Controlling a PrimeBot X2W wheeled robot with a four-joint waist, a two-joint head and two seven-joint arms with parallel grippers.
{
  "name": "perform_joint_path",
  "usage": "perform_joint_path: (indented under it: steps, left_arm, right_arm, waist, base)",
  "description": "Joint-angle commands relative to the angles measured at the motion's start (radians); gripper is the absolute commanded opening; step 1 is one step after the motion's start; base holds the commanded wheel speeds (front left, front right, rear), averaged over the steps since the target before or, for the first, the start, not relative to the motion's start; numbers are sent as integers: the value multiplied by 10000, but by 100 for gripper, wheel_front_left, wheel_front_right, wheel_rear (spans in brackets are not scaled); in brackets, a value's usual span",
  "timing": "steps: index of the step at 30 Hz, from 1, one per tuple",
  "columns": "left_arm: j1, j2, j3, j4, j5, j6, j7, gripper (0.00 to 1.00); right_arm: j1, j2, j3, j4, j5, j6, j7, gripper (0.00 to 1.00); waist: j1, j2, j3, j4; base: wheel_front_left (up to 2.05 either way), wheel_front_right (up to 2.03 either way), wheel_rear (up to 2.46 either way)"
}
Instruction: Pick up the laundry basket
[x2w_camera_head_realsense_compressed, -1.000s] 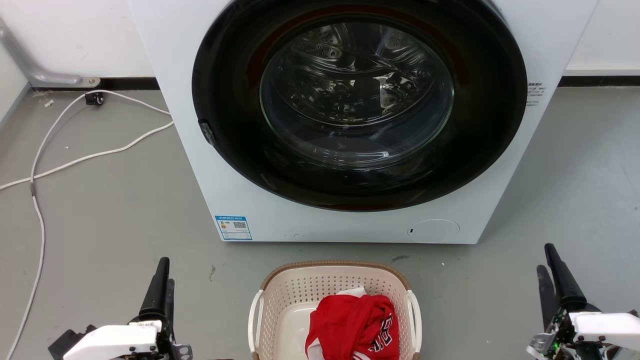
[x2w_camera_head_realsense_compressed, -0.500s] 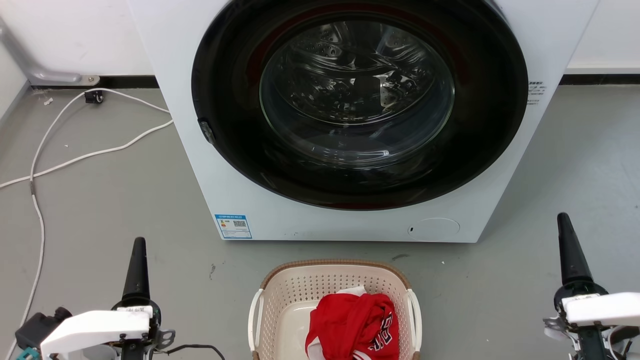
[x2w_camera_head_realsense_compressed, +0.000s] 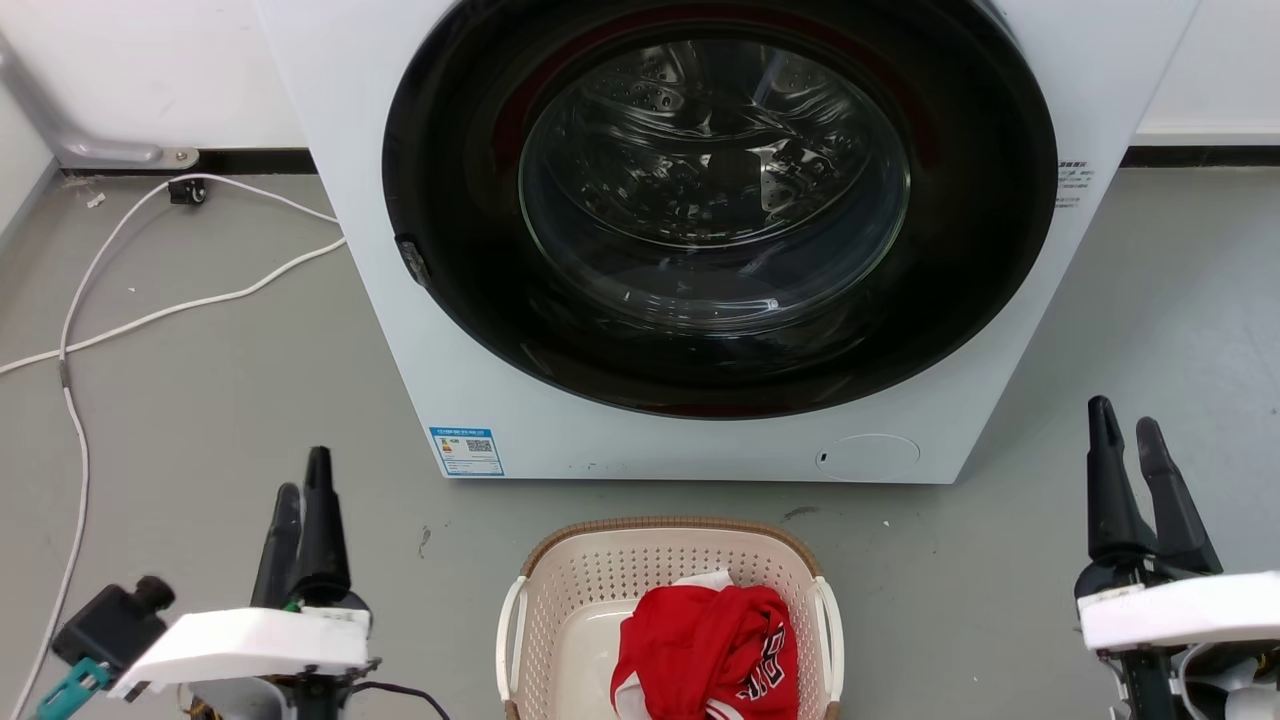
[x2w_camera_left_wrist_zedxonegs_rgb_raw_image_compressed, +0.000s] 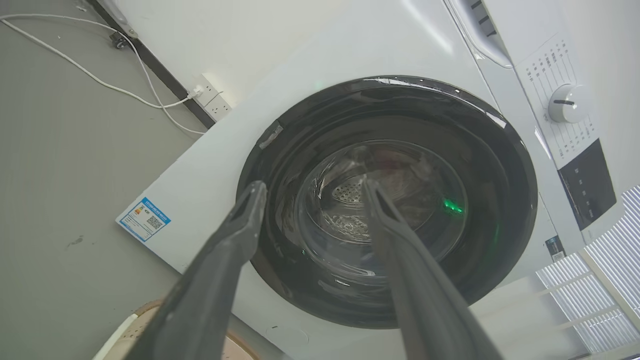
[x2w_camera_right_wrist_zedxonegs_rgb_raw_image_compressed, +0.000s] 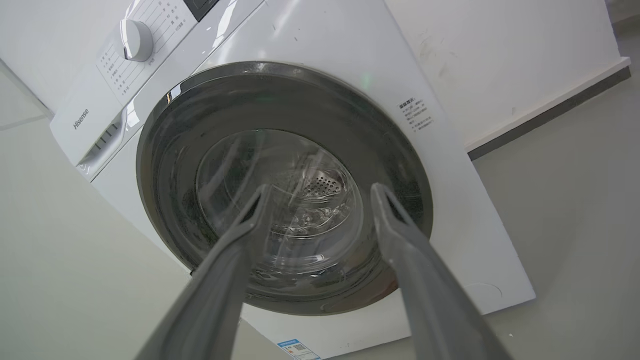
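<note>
**Currently: laundry basket on the floor, both grippers well clear of it**

- Laundry basket (x2w_camera_head_realsense_compressed: 600, 585): stands on the grey floor (x2w_camera_head_realsense_compressed: 250, 420) at the bottom centre of the head view, just in front of the washing machine (x2w_camera_head_realsense_compressed: 390, 300). Upright, with a white handle on each side.
- Red garment (x2w_camera_head_realsense_compressed: 705, 640): bunched inside the basket, toward its right side.
- Left gripper (x2w_camera_head_realsense_compressed: 303, 472): above the floor, well to the basket's left. The fingers are fully parted, and the left wrist view shows the machine's round door (x2w_camera_left_wrist_zedxonegs_rgb_raw_image_compressed: 390, 200) through the gap.
- Right gripper (x2w_camera_head_realsense_compressed: 1124, 415): well to the basket's right, touching nothing. The fingers are likewise parted, pointing toward the machine.
- White cable (x2w_camera_head_realsense_compressed: 150, 320): trails across the floor left of the machine.
</note>
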Motion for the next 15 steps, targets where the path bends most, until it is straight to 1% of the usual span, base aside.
perform_joint_path:
  steps: [1, 5, 12, 15]
  left_arm:
    - [15, 40, -129, -251, 559, -82, -80, 100]
    - [83, 42, -601, -448, 1902, -166, -202, 100]
    - [168, 46, -1305, -632, 3719, 16, -401, 100]
    - [200, 58, -1540, -679, 4313, 138, -483, 100]
  right_arm:
    - [5, -39, 30, -222, -437, 20, -103, 100]
    - [120, -40, 54, -216, -1097, 20, -219, 100]
    - [273, -42, 108, -164, -2135, 21, -422, 100]
    - [325, -43, 125, -142, -2513, 21, -502, 100]
  waist:
    - [0, 0, -3, 1]
    - [0, 0, 3, 1]
    - [0, 0, 28, -9]
    - [0, 0, 28, -17]
  base:
    - [0, 0, 0]
    - [0, 0, 0]
    - [0, 0, 0]
    - [0, 0, 0]
